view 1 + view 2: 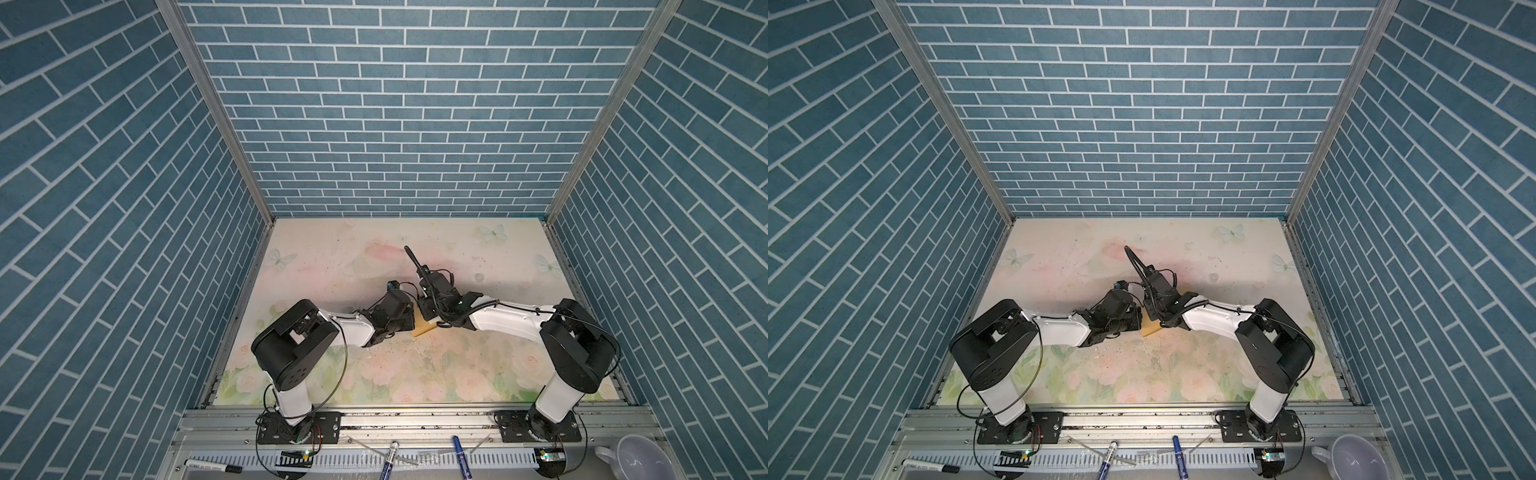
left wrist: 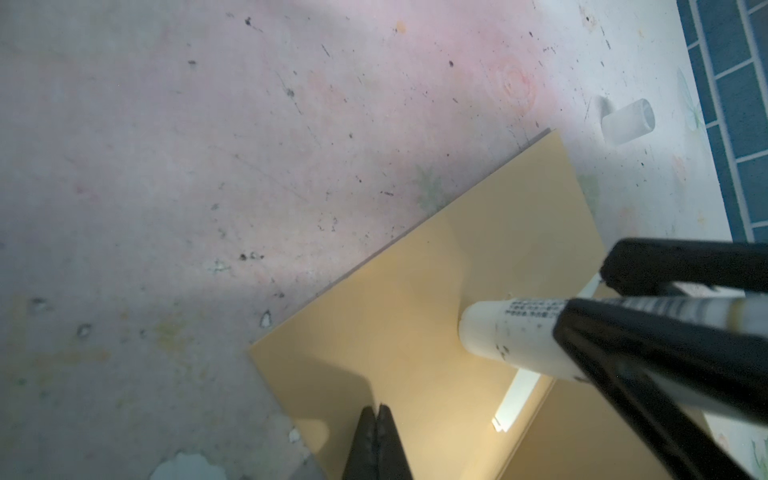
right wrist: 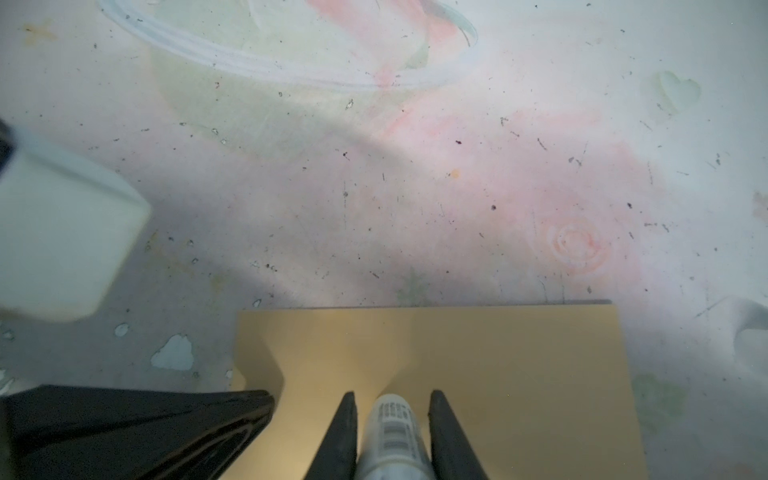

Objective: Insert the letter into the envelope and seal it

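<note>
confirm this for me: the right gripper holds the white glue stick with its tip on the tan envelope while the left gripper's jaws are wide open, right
Not quite. The left gripper is shut, its fingertips pressed together over the envelope, as the left wrist view shows. The rest holds: the right gripper holds the white glue stick with its tip on the tan envelope.

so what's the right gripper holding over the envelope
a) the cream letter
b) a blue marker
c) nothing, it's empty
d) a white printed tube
D: in the right wrist view, the right gripper is closed on a white printed tube, whose tip points down at the tan envelope.
</note>
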Tool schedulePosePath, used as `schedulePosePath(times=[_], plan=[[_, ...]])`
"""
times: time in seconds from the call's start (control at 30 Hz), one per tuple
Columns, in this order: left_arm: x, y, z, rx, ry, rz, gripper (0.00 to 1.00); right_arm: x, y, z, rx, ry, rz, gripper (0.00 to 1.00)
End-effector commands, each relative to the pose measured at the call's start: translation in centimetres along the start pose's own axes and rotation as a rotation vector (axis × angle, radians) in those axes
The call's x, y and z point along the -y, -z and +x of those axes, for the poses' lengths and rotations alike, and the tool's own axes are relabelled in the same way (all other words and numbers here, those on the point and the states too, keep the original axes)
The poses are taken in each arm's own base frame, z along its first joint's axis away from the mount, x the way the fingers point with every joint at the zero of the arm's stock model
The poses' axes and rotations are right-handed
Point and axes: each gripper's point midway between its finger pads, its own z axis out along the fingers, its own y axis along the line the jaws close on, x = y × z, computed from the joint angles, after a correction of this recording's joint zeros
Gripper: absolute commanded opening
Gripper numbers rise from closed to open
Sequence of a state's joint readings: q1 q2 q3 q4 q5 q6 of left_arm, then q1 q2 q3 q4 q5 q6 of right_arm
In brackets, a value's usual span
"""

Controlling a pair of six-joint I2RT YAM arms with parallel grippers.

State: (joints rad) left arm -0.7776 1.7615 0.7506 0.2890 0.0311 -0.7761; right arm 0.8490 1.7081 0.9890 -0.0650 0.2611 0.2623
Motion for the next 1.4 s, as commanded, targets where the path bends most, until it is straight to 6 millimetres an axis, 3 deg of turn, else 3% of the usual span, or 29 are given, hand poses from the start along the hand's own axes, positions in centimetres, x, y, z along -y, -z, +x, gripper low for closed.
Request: schedulePosePath(times=[0.0, 1.37], plan=[[-4.6, -0.5, 4.0, -0.13, -0.022, -0.169, 0.0, 3.3, -0.6, 2.6, -0.078, 0.02, 0.119, 0.0], [-5.4, -1.6, 5.2, -0.185, -0.042, -0.217, 0.0, 7.3, -0.8, 3.4, -0.104, -0.005, 0.207, 0.0]])
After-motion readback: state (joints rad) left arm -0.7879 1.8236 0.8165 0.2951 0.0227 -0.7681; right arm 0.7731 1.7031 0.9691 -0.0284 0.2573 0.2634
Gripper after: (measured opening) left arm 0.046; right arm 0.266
